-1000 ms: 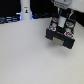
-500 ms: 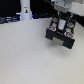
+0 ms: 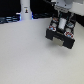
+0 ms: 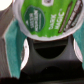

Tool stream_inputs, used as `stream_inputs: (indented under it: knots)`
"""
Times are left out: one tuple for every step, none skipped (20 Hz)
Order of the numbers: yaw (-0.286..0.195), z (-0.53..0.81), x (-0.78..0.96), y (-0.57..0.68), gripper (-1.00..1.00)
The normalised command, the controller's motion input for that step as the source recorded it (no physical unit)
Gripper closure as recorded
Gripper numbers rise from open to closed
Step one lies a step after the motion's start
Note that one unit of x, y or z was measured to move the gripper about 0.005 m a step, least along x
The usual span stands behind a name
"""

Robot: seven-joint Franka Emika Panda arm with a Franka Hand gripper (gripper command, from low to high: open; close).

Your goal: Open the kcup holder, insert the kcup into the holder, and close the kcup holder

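The kcup holder point(image 3: 61, 34) is a black boxy unit at the exterior view's right, with pods showing along its open top. My gripper point(image 3: 61, 21) hangs directly over it, almost touching. In the wrist view the kcup point(image 4: 47, 17) fills the picture with its round green lid, and it sits between my teal fingers point(image 4: 15, 52), so the gripper is shut on it. Beneath the kcup I see the holder's dark inside point(image 4: 47, 60) with round empty pockets. In the exterior view the kcup itself is hidden by the gripper.
A tall white bottle-like object with a blue base point(image 3: 25, 10) stands at the back of the white table point(image 3: 27, 55), towards the exterior view's left. Dark clutter lines the table's far edge.
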Motion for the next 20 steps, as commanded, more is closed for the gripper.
stream_inputs:
  knots:
    - [0.054,-0.02,-0.11,0.05,1.00]
    - [0.049,-0.04,-0.13,0.00,1.00]
    - [0.037,-0.05,-0.18,-0.02,1.00]
    - [0.035,-0.07,-0.18,-0.03,1.00]
    - [0.032,-0.06,-0.17,-0.05,1.00]
    - [0.026,-0.07,-0.16,-0.05,1.00]
    - [0.041,-0.02,-0.34,-0.04,1.00]
    - [0.037,-0.02,-0.25,-0.01,1.00]
    - [0.026,-0.04,-0.21,-0.03,1.00]
    - [0.012,-0.04,-0.19,-0.03,1.00]
    - [0.000,0.00,0.00,0.00,1.00]
    - [0.000,0.01,0.00,-0.05,1.00]
    - [0.000,0.10,0.00,-0.08,1.00]
    - [-0.027,0.17,0.00,-0.12,1.00]
    - [-0.029,0.15,0.00,-0.17,1.00]
    - [-0.025,0.05,0.00,-0.26,1.00]
    - [-0.019,0.00,0.00,-0.33,1.00]
    - [-0.011,0.00,0.00,-0.40,1.00]
    - [-0.005,0.00,-0.01,-0.41,1.00]
    - [0.000,0.00,0.00,-0.48,1.00]
